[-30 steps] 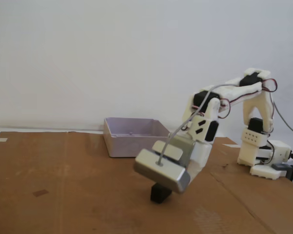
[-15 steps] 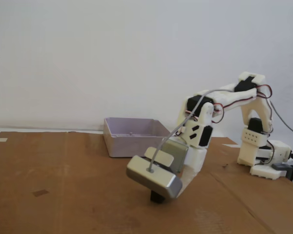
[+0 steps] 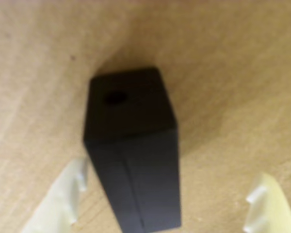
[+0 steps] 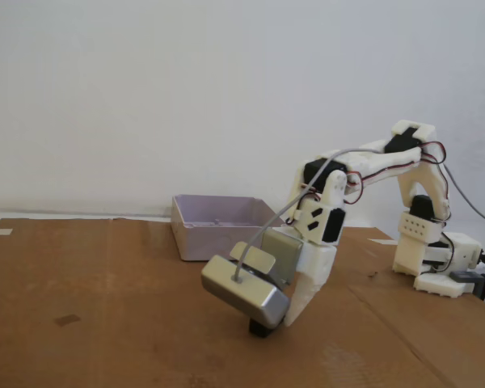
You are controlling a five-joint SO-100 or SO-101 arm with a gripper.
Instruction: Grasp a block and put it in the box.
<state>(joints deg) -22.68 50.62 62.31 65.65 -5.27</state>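
Block at frame centre in the wrist view sits between our spread pincer fingers, ungripped; grasp, lift and drop into the box remain.

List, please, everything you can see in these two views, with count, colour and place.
block: one, matte black, standing on the cardboard between the open fingers in the wrist view; only its base shows under the arm in the fixed view.
box: one, pale lilac-grey, at the back of the cardboard, behind the arm.
cardboard sheet: one, brown, covering the table.
wall: white, behind.
camera housing: one, grey metallic, on the wrist.
arm: one, white, base at the right.
fingers: two, pale, either side of the block.
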